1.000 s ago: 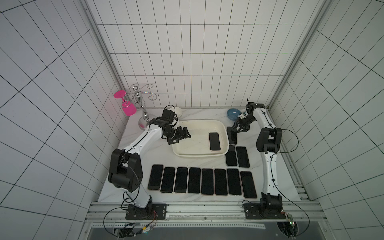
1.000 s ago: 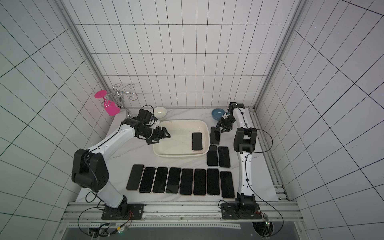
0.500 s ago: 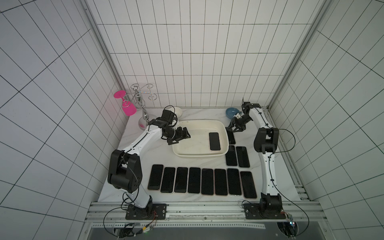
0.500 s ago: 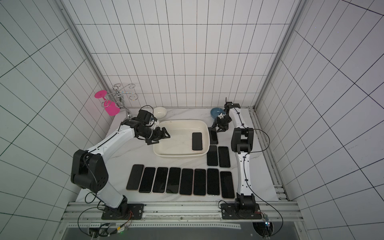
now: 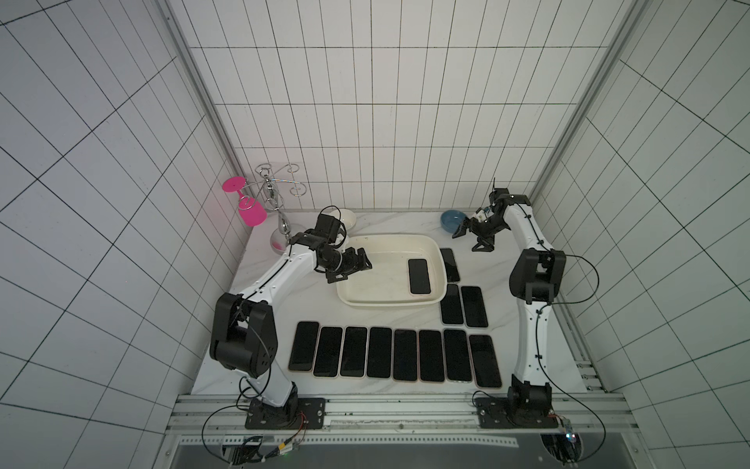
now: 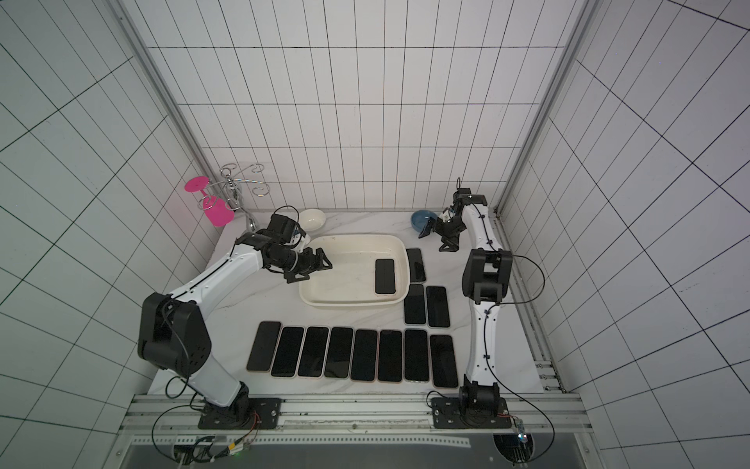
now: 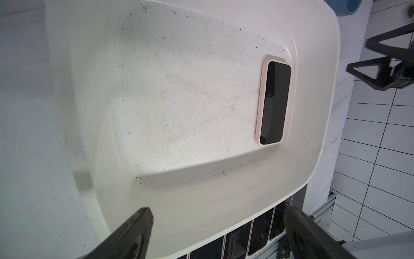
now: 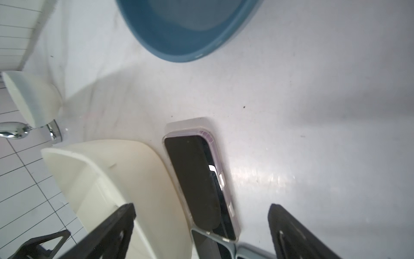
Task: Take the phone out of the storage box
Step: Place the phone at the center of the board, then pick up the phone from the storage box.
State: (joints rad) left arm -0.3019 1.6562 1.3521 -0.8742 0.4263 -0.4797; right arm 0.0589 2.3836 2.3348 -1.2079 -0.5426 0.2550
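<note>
A clear-cased black phone has been released beside the cream-white plastic storage box. The right gripper and left gripper are spread, and a pink-cased phone is left inside.

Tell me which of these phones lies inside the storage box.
The pink-cased phone, flat on the storage box floor near its right end. All other phones lie outside it on the table.
</note>
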